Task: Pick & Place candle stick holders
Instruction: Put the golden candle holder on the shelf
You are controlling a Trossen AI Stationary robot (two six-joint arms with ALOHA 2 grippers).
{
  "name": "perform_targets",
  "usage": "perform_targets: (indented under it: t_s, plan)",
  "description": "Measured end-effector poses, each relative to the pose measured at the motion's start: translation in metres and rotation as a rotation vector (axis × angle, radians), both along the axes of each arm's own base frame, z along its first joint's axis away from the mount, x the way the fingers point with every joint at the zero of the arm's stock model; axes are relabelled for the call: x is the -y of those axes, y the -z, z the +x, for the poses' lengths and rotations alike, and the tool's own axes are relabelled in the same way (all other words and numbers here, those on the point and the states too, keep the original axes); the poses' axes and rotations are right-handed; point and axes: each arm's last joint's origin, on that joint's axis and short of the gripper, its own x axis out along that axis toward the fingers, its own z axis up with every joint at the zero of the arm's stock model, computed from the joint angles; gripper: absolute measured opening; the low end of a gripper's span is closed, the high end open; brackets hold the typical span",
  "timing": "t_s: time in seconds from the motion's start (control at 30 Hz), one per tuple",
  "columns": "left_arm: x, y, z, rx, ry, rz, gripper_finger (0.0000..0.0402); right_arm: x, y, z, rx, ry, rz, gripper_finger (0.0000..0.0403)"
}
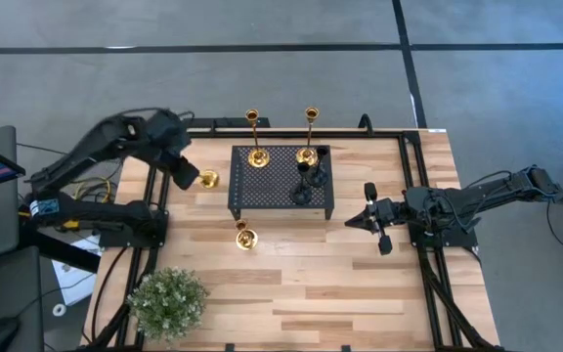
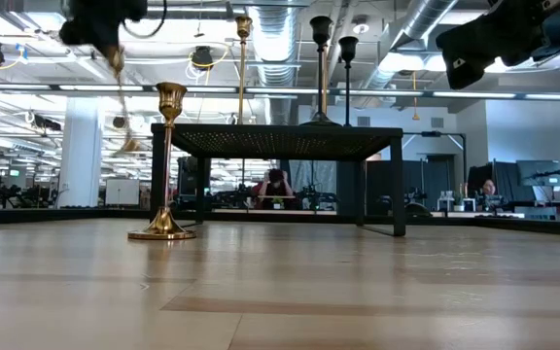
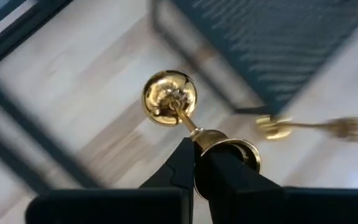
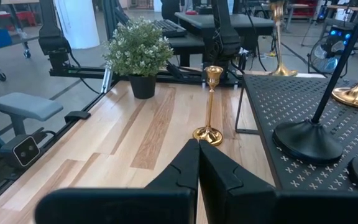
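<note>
My left gripper (image 1: 186, 172) is shut on a gold candle stick holder (image 3: 169, 96), held in the air left of the black perforated stand (image 1: 281, 181). On the stand are two tall gold holders (image 1: 257, 154) (image 1: 307, 153) and two black ones (image 1: 302, 192) (image 1: 319, 172), standing on their bases. Another gold holder (image 1: 244, 237) stands upright on its round base on the table, just near of the stand; it also shows in the low view (image 2: 166, 160). My right gripper (image 1: 352, 223) is shut and empty, right of the stand. My left gripper pinches the gold holder's cup end (image 3: 230, 148) between its two fingers (image 3: 184, 167). The fingers slant down from the table's left and lie roughly along the stem. The holder is lifted clear and tilted, its round base (image 3: 168, 97) pointing away from the gripper.
A green potted plant (image 1: 169, 301) stands at the table's near left corner. The stand's legs (image 2: 398, 185) leave a gap beneath its top. Bare wood lies near of the stand and toward the right. People sit in the room beyond the table.
</note>
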Motion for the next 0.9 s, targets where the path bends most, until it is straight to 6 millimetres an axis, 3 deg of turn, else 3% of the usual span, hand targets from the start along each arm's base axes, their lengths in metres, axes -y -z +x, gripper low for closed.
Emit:
perform_targets:
  t_s: [0.13, 0.27, 0.47, 0.67, 0.9]
  plan:
    - [0.006, -0.035, -0.006, 0.142, 0.02, -0.035, 0.0018, 0.0, -0.001, 0.0, 0.012, 0.0, 0.002, 0.0]
    - [0.013, -0.065, -0.017, 0.178, 0.003, -0.066, 0.0015, 0.0, -0.002, 0.0, 0.024, 0.0, 0.005, 0.0]
    - [0.018, -0.092, -0.015, 0.261, 0.07, -0.083, 0.0015, 0.0, -0.004, 0.001, 0.044, 0.0, 0.009, 0.0]
    - [0.015, -0.09, 0.011, 0.22, 0.096, -0.17, 0.0015, 0.0, -0.005, 0.001, 0.051, -0.002, 0.01, 0.0]
    - [0.006, -0.07, 0.072, 0.051, 0.153, -0.211, 0.0015, 0.0, -0.005, 0.001, 0.051, -0.002, 0.01, 0.0]
